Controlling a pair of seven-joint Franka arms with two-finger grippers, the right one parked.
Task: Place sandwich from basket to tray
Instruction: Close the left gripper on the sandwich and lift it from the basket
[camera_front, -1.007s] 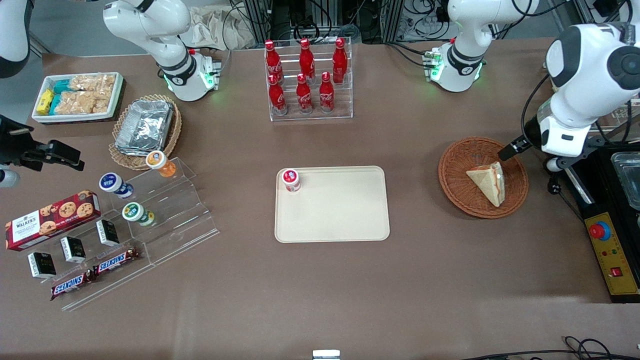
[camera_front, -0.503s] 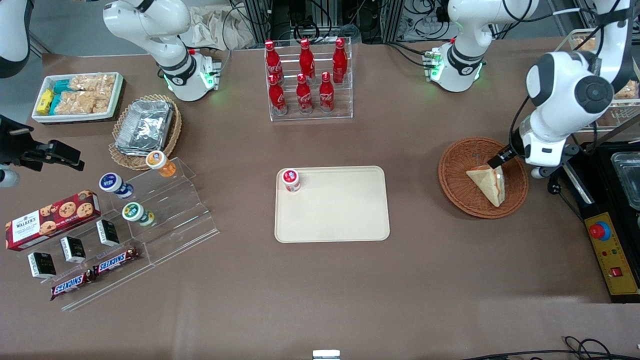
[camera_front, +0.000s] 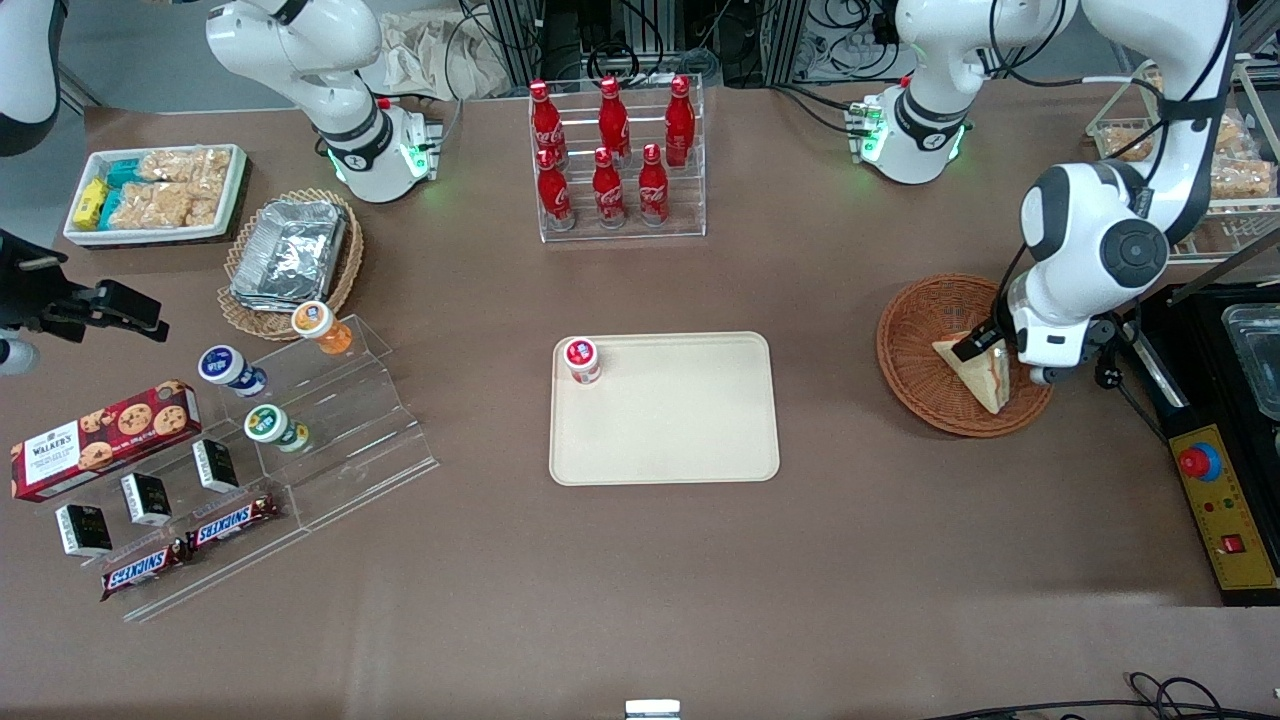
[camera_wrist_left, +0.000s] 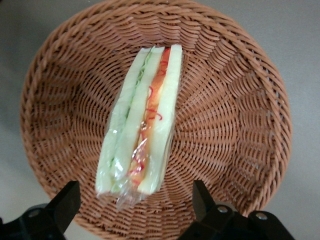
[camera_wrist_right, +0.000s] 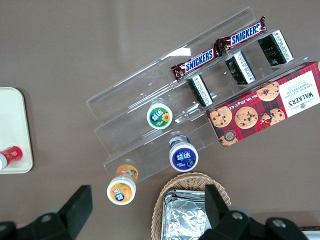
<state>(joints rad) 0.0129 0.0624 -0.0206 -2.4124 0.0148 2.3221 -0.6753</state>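
Observation:
The sandwich (camera_front: 985, 382), a wrapped wedge of pale bread with red, orange and green layers, lies in the reddish-brown wicker basket (camera_front: 920, 330) toward the working arm's end of the table. My left gripper (camera_front: 978, 348) hangs low over the basket, just above the sandwich. In the left wrist view the gripper (camera_wrist_left: 135, 207) is open wide. The wrapped end of the sandwich (camera_wrist_left: 142, 120) lies between the two black fingers and touches neither. The basket (camera_wrist_left: 235, 125) fills that view. The cream tray (camera_front: 665, 430) sits flat at the table's middle.
A small red-lidded jar (camera_front: 582, 360) stands on one corner of the tray. A rack of cola bottles (camera_front: 612, 160) stands farther from the front camera. A black and yellow box with a red button (camera_front: 1215, 480) lies beside the basket. Snack stands (camera_front: 300, 430) are toward the parked arm's end.
The left arm has swung nearer the front camera and lower, bringing the open gripper from the basket's rim to over the sandwich. The sandwich has not moved.

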